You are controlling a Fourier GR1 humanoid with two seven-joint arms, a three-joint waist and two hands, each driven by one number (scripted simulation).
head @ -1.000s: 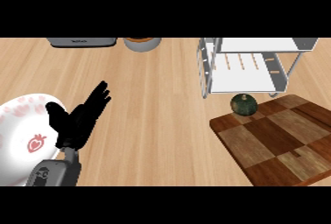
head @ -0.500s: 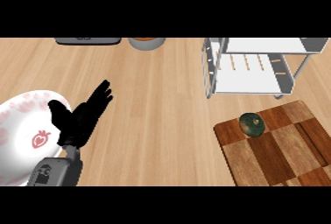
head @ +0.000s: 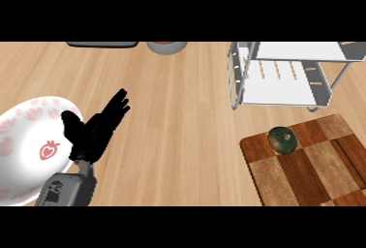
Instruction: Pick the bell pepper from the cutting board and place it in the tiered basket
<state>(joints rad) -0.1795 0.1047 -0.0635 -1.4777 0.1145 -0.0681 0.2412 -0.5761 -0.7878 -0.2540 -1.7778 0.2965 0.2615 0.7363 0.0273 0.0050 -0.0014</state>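
Observation:
A dark green bell pepper (head: 283, 140) lies near the far left corner of the checkered wooden cutting board (head: 314, 169) at the lower right. Behind the board stands the white tiered basket (head: 286, 75) with a wire frame. My left hand (head: 93, 133) shows at the lower left with straight fingers pointing up and right, holding nothing, far from the pepper. The right hand is out of view.
A white plate (head: 28, 145) with red strawberry prints lies under and left of my left hand. At the far edge sit a dark flat item (head: 103, 44) and a grey bowl (head: 166, 47). Bare wooden counter (head: 186, 121) spans the middle.
The view has shifted, so the board, pepper and basket now sit lower in the picture than before. The left hand keeps the same open pose beside the plate.

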